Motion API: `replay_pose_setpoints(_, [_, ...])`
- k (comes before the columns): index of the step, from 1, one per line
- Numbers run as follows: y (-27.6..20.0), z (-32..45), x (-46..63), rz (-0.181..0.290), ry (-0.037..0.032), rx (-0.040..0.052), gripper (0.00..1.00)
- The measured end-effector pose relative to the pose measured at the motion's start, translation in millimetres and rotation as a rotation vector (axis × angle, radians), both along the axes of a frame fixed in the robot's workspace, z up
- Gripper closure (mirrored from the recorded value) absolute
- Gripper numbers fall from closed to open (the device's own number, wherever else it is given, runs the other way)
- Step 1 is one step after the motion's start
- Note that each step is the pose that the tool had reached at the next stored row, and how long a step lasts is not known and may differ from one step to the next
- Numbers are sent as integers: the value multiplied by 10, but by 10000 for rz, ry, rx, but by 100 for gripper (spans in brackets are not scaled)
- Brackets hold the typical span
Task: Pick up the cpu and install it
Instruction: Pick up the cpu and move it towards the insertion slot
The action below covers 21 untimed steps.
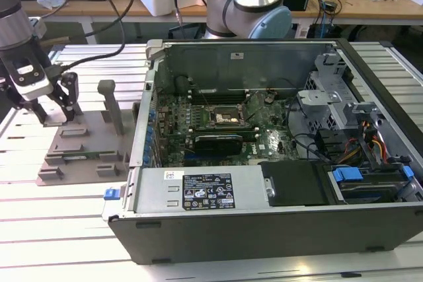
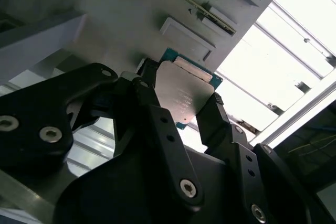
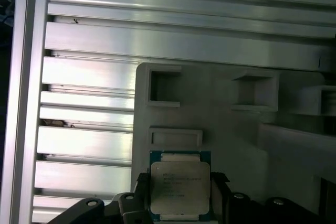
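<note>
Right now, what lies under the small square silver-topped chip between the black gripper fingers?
The grey plastic fixture plate with raised blocks lies beneath the silver-topped chip. The spot directly under it is covered by the chip itself.

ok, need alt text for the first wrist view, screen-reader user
A cpu with a shiny silver top and thin green rim is gripped on two opposite sides by black fingers. Under it lies a grey plastic plate with raised blocks and square pockets, resting on a ribbed aluminium table.
</note>
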<state>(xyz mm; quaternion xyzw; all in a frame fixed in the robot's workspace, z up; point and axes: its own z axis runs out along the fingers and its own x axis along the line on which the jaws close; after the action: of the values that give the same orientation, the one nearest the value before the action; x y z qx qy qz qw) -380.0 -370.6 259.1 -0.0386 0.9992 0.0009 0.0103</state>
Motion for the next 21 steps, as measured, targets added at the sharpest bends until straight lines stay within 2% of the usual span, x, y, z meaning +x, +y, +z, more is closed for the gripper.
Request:
replay_pose_setpoints(3, [0,59,0,0,1,0,45])
replay_pose_setpoints(6, [0,149,0,0,0,0,45])
replay_pose_setpoints(9, [1,291,0,1,0,-1,45])
replay_pose_setpoints(15, [2,511,0,0,0,0,45])
replay_pose_setpoints(21, [2,637,0,0,-1,0,45])
